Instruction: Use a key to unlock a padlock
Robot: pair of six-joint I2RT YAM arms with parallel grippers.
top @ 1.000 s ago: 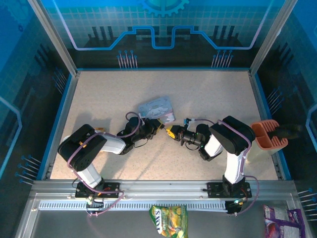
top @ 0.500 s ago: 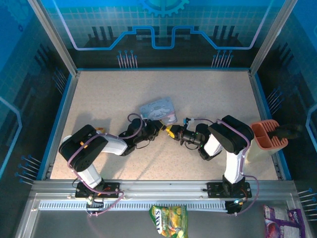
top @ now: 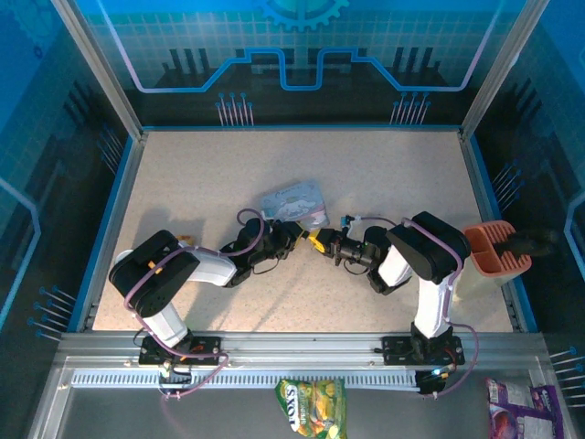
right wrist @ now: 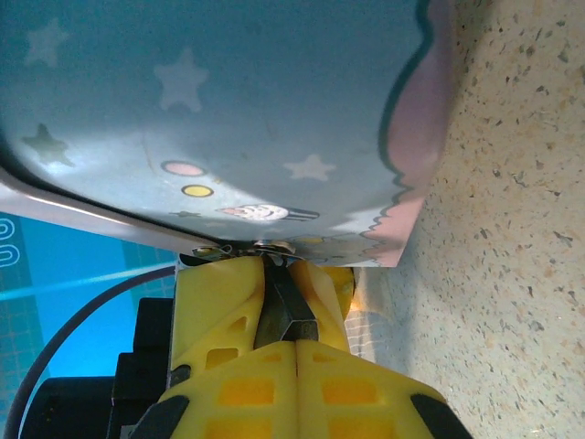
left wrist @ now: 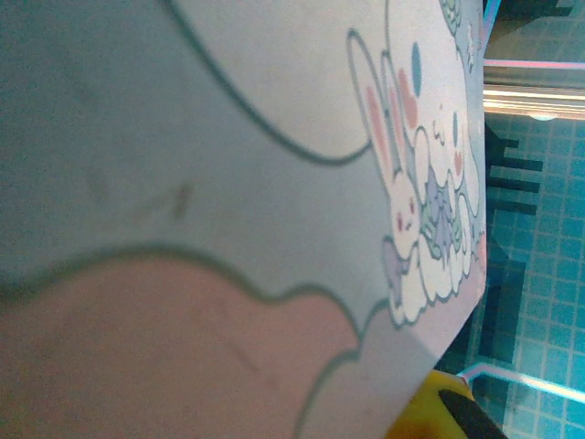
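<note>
The pale blue cartoon tin [top: 294, 199] lies mid-table, and both grippers meet at its near edge. My right gripper [top: 317, 242] has its yellow fingers [right wrist: 219, 293] shut on the key [right wrist: 289, 309]. A dark piece facing their tips reaches small silvery bits [right wrist: 265, 245] at the tin's rim [right wrist: 110, 219]. The padlock is hidden from me there. My left gripper [top: 291, 232] is at the tin's near edge, closed on the dark piece. In the left wrist view the tin's rabbit picture [left wrist: 416, 183] is very close, with a yellow fingertip [left wrist: 430, 413] at the bottom. Its jaws are hidden.
An orange holder [top: 496, 249] sits at the table's right edge. A snack packet [top: 311, 407] and a purple packet [top: 516, 410] lie in front of the rail. Blue-edged walls [top: 110, 215] bound the speckled table [top: 384, 174].
The left gripper and the tin have shifted slightly right and away. The right gripper has stayed at the tin's edge, still shut on the key.
</note>
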